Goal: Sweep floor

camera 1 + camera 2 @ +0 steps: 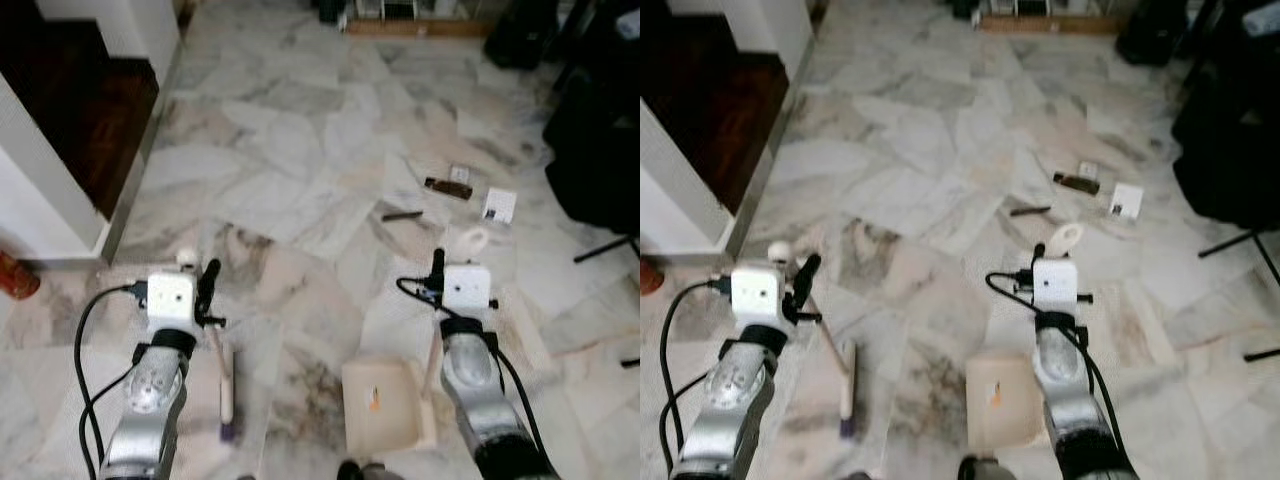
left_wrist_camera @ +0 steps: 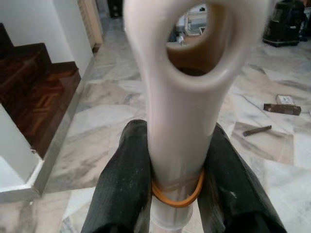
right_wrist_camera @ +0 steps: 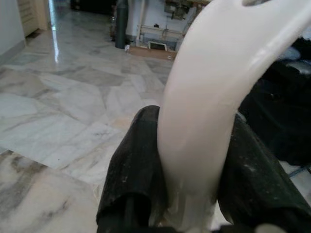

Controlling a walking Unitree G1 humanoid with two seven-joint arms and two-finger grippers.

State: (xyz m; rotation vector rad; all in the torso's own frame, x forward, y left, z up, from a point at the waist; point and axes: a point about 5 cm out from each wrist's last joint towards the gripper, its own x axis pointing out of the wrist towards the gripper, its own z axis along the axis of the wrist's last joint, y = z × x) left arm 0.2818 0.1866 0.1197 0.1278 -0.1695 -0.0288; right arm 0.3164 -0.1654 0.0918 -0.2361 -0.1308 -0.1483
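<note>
You're looking down at a marble floor (image 1: 300,170) with dark wooden stairs (image 1: 95,120) on your left. Your right gripper (image 3: 194,160) is clamped on the cream dustpan handle (image 3: 209,111); the dustpan (image 1: 380,405) itself rests on the floor before you. Your left gripper (image 2: 177,165) is clamped on the broom handle (image 2: 182,97), which the wrist view shows ringed by an orange rubber band (image 2: 177,196). The broom head (image 1: 227,390) touches the floor left of the dustpan. Ahead on the right lie small scraps: a white card (image 1: 499,205), a dark strip (image 1: 447,187), a stick (image 1: 401,215).
</note>
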